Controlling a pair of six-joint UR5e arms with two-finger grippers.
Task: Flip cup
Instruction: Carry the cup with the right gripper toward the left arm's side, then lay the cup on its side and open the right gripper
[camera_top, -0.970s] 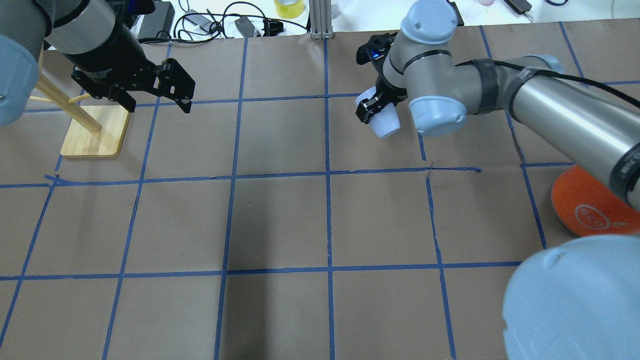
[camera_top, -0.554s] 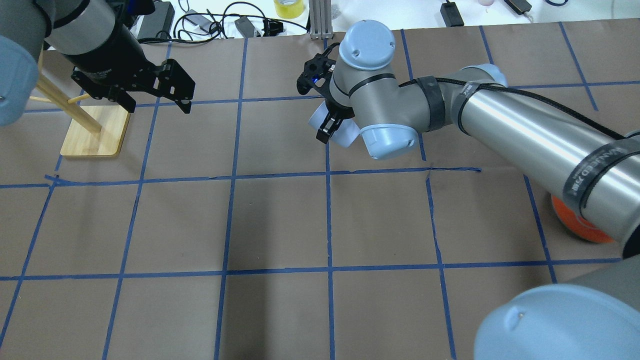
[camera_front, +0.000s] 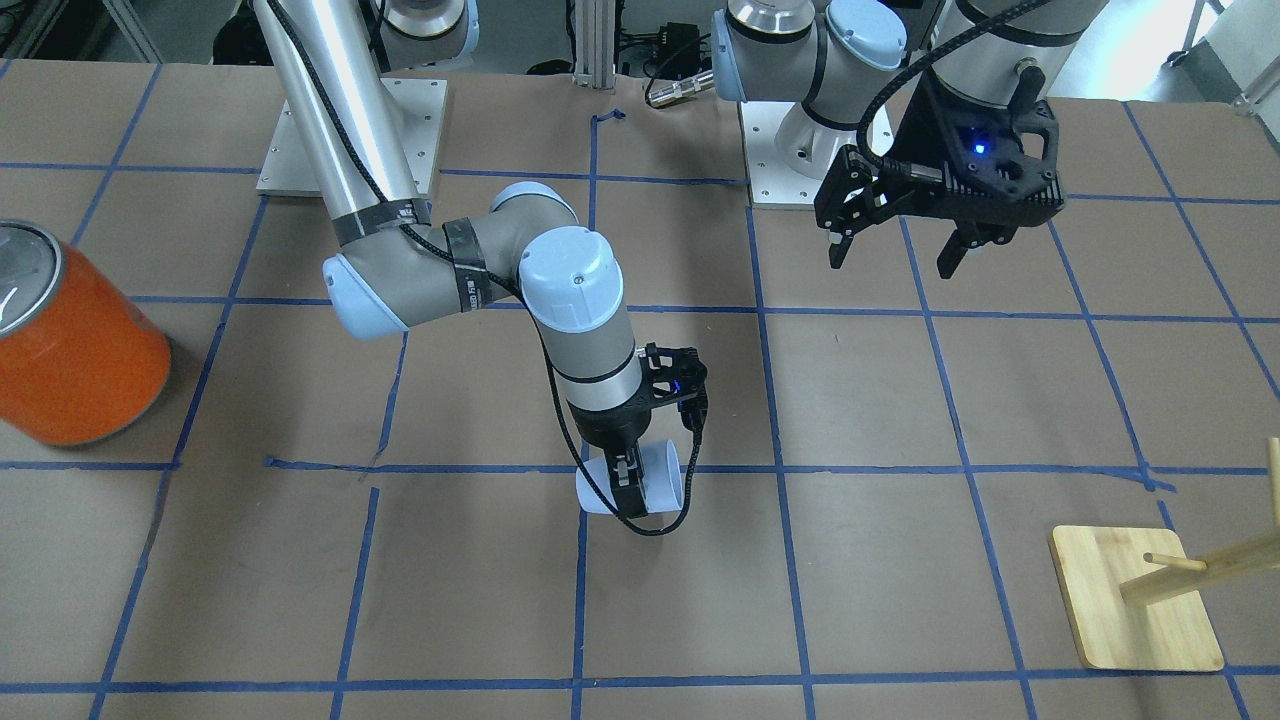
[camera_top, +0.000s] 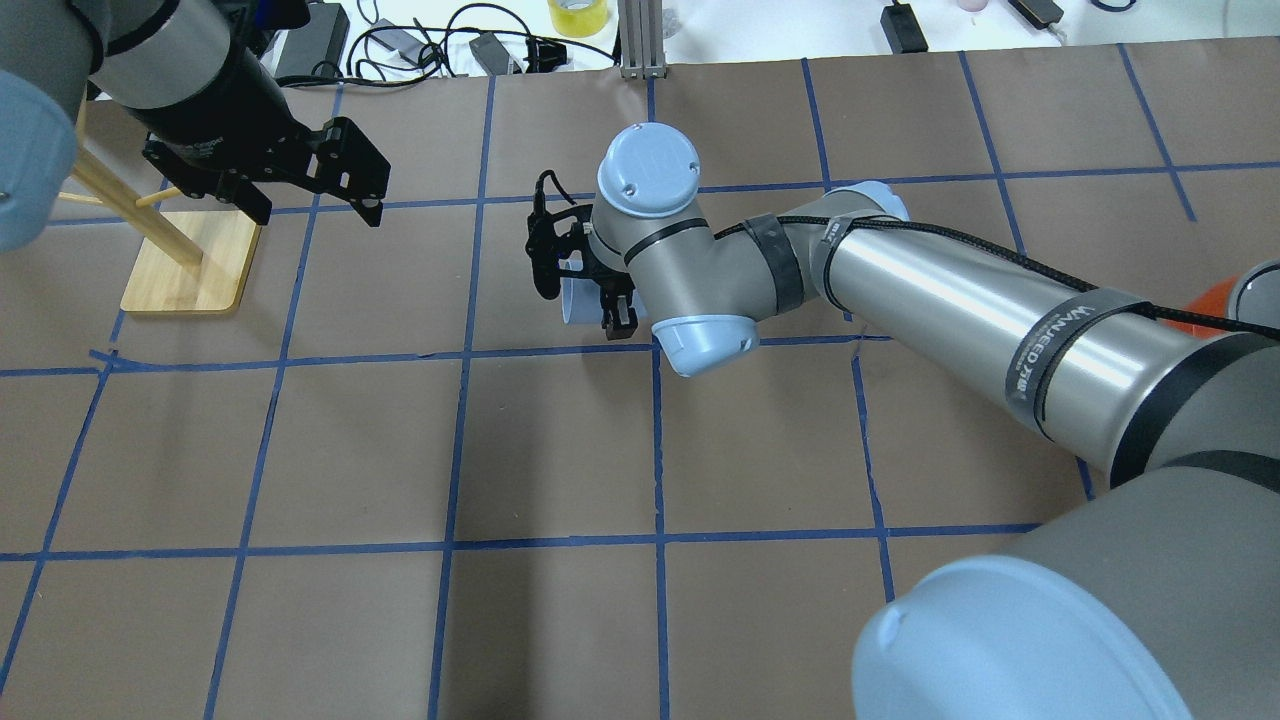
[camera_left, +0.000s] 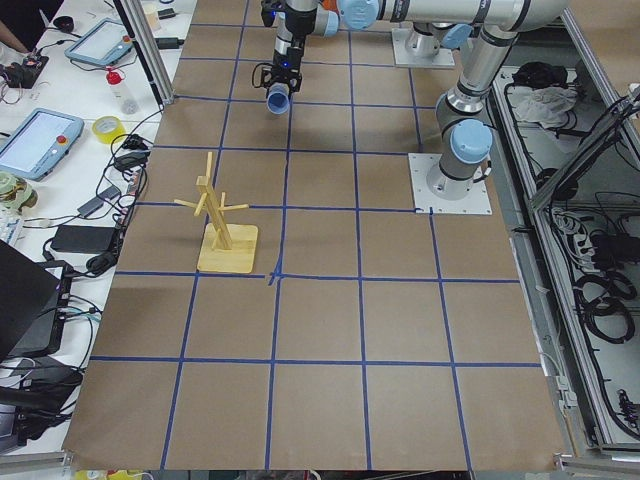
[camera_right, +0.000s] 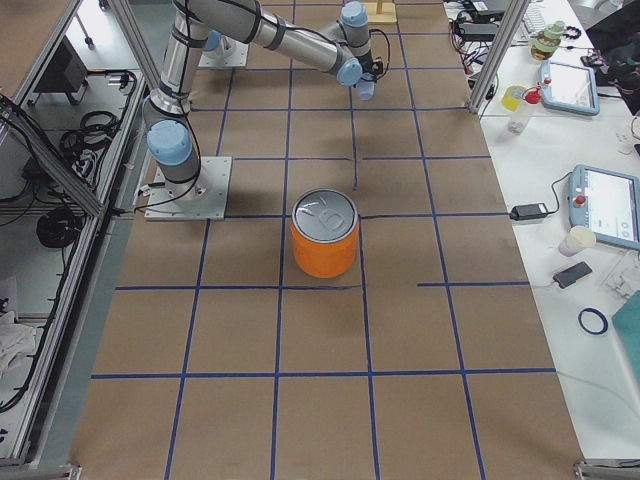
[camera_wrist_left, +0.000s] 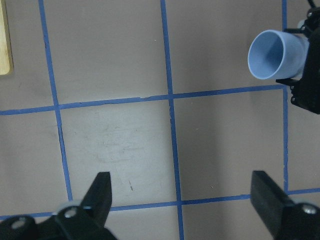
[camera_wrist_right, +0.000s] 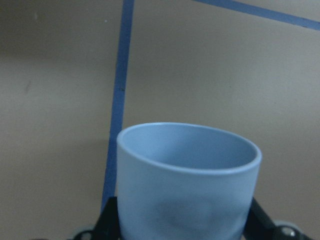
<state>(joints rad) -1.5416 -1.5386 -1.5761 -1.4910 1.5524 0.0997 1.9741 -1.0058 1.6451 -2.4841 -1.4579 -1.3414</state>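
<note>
My right pincer (camera_front: 628, 494) is pinching the cup (camera_front: 662, 482) across its lower body, one finger on each side, as the right wrist view shows with the cup (camera_wrist_right: 187, 185) filling the frame between the black fingers. The cup lies over on its side in that grip, its open mouth turned toward my left arm, so my left wrist camera looks partly into the darker blue inside of the cup (camera_wrist_left: 274, 54). It sits near the middle of the table (camera_front: 900, 420), just by a crossing of the blue tape lines (camera_top: 655, 345); I cannot tell whether it touches the brown paper. My left pincer (camera_front: 893, 258) hangs spread wide, holding nothing, well apart from the cup. The wooden rack (camera_front: 1135, 610) stands toward my left end of the table and the orange can (camera_front: 75, 355) toward my right end.
</note>
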